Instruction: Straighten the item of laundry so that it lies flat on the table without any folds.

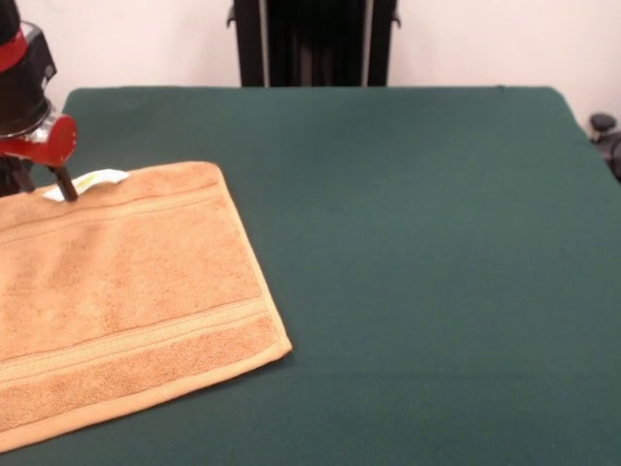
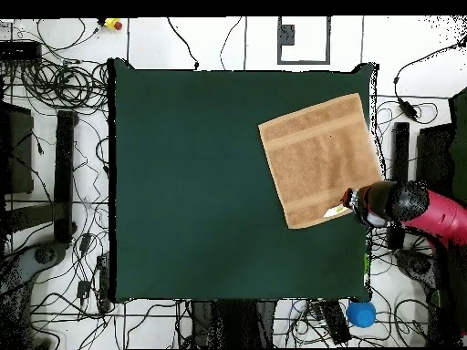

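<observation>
The orange-tan towel (image 1: 126,291) lies spread out at the left of the dark green table (image 1: 417,243), and its left part runs out of the front view. I see no folds in it. Its woven border bands show, and its white care label (image 1: 102,179) sticks out at the far edge. My red and black gripper (image 1: 60,184) comes down on that far edge right beside the label. In the overhead view the towel (image 2: 319,159) lies turned at an angle by the table's (image 2: 201,182) right edge, with the gripper (image 2: 351,202) at the edge that carries the label (image 2: 336,211).
The black pedestal (image 1: 310,44) stands at the table's far side. In the overhead view the towel's right corner reaches the table's right edge (image 2: 370,173). Cables (image 2: 55,87) and a blue object (image 2: 360,314) lie on the floor around the table.
</observation>
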Robot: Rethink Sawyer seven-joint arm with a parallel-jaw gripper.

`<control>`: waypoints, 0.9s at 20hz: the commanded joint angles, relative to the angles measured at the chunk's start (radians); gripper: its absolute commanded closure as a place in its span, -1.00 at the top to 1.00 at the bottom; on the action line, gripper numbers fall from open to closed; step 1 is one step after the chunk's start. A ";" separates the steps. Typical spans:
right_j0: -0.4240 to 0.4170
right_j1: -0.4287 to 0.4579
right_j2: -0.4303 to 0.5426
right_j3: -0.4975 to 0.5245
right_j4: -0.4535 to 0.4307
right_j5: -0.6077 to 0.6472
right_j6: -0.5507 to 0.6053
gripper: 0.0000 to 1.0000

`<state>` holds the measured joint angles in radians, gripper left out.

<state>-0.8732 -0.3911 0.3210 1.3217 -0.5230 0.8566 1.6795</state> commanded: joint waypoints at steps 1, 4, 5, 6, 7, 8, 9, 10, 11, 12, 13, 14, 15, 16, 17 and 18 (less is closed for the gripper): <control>0.071 0.025 0.061 0.125 -0.009 -0.078 -0.037 1.00; 0.079 0.014 0.054 0.147 0.001 -0.095 -0.003 1.00; 0.082 0.006 0.053 0.165 0.011 -0.102 0.016 1.00; 0.083 0.003 0.053 0.173 0.017 -0.103 0.024 1.00; 0.087 -0.002 0.052 0.186 0.029 -0.105 0.042 1.00; 0.088 -0.004 0.052 0.193 0.036 -0.105 0.049 1.00; 0.091 -0.006 0.053 0.202 0.046 -0.104 0.062 1.00; 0.093 -0.007 0.052 0.206 0.052 -0.104 0.069 1.00; 0.098 -0.009 0.051 0.211 0.059 -0.105 0.079 1.00; 0.100 -0.010 0.050 0.214 0.063 -0.106 0.083 1.00; 0.104 -0.010 0.048 0.214 0.068 -0.106 0.091 1.00; 0.106 -0.009 0.046 0.215 0.070 -0.107 0.093 1.00; 0.109 -0.007 0.045 0.213 0.073 -0.109 0.096 1.00; 0.109 -0.004 0.044 0.211 0.073 -0.111 0.095 1.00; 0.110 -0.001 0.043 0.209 0.074 -0.113 0.094 1.00; 0.111 0.000 0.042 0.207 0.073 -0.115 0.092 1.00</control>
<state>-0.8314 -0.4290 0.3202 1.4129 -0.4953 0.8091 1.6795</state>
